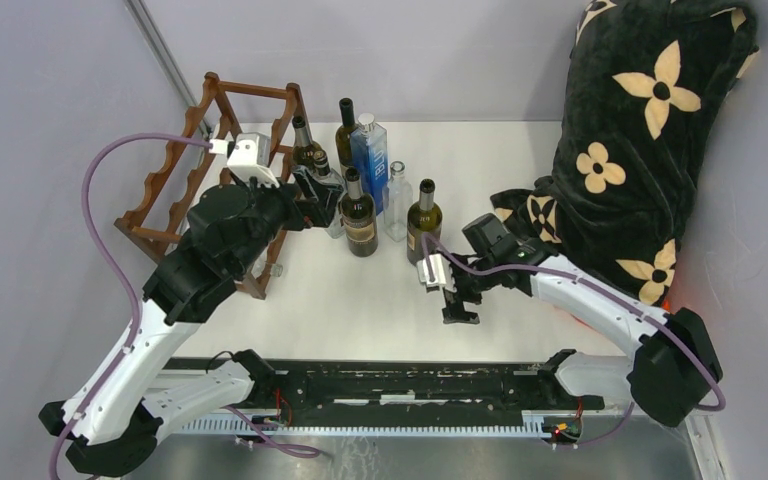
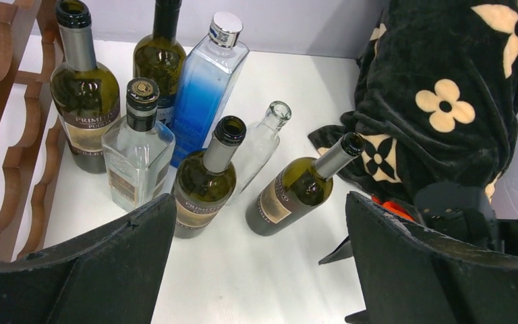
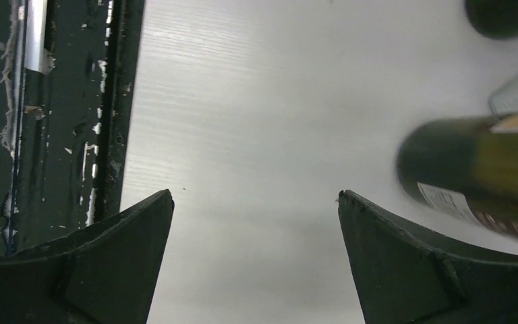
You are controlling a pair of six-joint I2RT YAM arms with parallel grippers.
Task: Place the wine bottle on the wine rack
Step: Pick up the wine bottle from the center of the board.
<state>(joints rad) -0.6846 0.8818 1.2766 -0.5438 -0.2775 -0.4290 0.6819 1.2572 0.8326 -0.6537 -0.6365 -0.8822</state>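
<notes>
- While holding nothing, the left hand stands spread wide, facing a dark green glass wine bottle with grey neck foil.
- Right hand: likewise spread wide, empty, over the white desk.
- Bottle stands upright on the desk among other glass bottles.
- Reddish-brown wooden wine rack, scalloped rails, stands just left of that cluster, apart from the bottle.

Black-and-white arms, purple cables
</notes>
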